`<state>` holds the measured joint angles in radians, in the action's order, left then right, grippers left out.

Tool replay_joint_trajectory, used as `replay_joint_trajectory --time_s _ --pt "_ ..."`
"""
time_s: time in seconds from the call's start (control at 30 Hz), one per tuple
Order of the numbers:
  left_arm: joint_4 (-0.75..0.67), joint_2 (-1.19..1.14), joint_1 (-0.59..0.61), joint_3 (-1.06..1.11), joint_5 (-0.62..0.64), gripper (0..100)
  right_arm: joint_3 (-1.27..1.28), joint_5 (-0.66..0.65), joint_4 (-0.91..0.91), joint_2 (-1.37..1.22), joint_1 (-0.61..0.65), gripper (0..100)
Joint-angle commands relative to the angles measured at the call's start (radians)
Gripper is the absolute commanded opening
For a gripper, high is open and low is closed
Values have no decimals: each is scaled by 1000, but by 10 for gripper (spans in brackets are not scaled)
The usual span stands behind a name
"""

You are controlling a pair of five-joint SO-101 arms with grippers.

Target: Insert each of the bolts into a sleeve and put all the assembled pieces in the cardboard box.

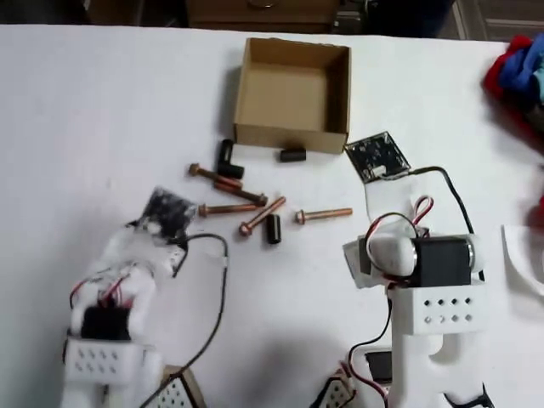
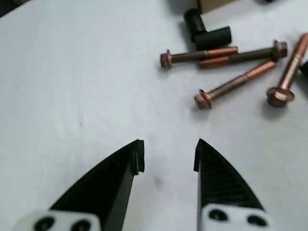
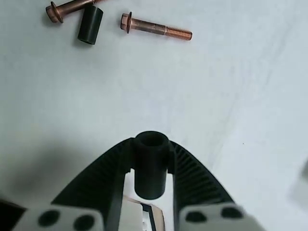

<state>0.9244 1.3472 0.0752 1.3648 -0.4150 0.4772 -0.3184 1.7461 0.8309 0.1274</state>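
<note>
Nearest the robot, the right hand point(image 3: 150, 143) is clenched on a black sleeve point(image 3: 151, 166). The sleeve is gripped between both fingers, with its open bore pointing away from the wrist, over the white worktop point(image 3: 250, 96). The left hand point(image 2: 168, 154) hangs released over a bare patch of worktop, jaws parted with nothing between them, near the left end of the bolt cluster. Farther out, five copper-coloured bolts point(image 1: 228, 208) lie loose in the middle of the worktop. A lone bolt point(image 1: 323, 215) lies crosswise ahead of the right arm, apart from the others. To its left a slanted bolt point(image 1: 262, 216) lies just beside a loose sleeve point(image 1: 273, 228). The remaining three bolts lie close together, and two of them overlap along their shafts. Beyond these, a pair of sleeves point(image 1: 228, 161) meet in an L shape by the farthest bolt point(image 1: 212, 176). Another single sleeve point(image 1: 292, 155) lies just in front of the near wall of the cardboard box point(image 1: 289, 136). The box stands open-topped at the far side of the worktop.
</note>
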Motion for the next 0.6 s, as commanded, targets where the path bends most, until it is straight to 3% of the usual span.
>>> replay_joint_trajectory --time_s 0.0,0.1,0.2,0.57 --pt "68 -376 -31 -297 -17 188 -5 -6 16 21 -1 20" --pt "169 -677 -41 -553 18 188 -5 -6 16 21 -1 20" --pt "278 -927 -61 -782 181 188 -5 -6 16 21 -1 20" --pt "647 -1484 -213 -1330 1042 188 -3 -6 16 21 -1 20"
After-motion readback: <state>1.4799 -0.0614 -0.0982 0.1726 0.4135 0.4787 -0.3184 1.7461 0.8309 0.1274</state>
